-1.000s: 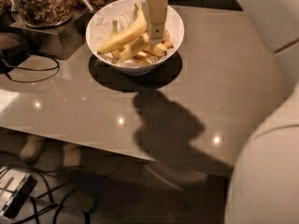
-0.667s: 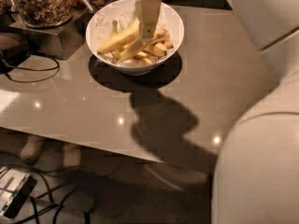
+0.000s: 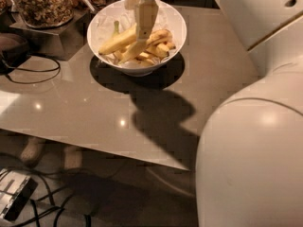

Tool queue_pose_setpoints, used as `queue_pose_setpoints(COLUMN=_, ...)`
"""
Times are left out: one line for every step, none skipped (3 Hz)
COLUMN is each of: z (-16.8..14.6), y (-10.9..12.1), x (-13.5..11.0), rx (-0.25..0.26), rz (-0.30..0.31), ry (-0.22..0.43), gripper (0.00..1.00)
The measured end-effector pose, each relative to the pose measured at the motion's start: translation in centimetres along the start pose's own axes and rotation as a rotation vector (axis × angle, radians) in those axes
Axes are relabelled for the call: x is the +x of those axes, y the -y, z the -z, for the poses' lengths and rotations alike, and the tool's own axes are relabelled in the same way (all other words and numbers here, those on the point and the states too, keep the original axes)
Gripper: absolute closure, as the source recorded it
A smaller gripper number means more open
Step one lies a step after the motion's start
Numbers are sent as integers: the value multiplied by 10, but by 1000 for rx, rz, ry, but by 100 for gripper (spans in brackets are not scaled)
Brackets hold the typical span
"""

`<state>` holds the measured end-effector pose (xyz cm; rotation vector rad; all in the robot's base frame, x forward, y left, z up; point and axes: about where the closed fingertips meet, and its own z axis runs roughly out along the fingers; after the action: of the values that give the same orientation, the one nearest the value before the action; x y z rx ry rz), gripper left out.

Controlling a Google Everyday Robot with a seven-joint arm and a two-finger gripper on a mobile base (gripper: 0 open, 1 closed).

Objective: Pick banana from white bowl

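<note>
The white bowl point(image 3: 176, 28) stands at the back of the grey table point(image 3: 85, 103). It holds several bananas. A long slim yellow banana point(image 3: 156, 37) lies slanted across the middle of the bowl. A thicker curved banana with a green stem point(image 3: 116, 40) lies to its left, and short stubby ones point(image 3: 163, 48) lie at the right. My gripper point(image 3: 143, 38) reaches down from the top edge towards the middle of the bowl. Its tip is still above the bananas, where the slim and the thick one meet.
A glass jar of brown granola point(image 3: 42, 4) stands on a dark stand point(image 3: 52, 34) at the back left. A black cable point(image 3: 28, 72) loops beside it. My white arm and body point(image 3: 251, 145) fill the right side. Cables and a device point(image 3: 14, 197) lie on the floor.
My gripper has shifted a little to the left over the bowl. My white arm at the right has swung further into view. The bowl has stayed put.
</note>
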<state>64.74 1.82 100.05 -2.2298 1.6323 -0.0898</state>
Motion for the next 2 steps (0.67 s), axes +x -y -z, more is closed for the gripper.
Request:
queue_pose_setpoints(z=-18, y=2, x=6, rx=-30, rz=-3, ry=-3, gripper=37)
queue_pose_setpoints(z=-35, y=1, x=12, rx=-60, rz=-5, ry=-5, gripper=40)
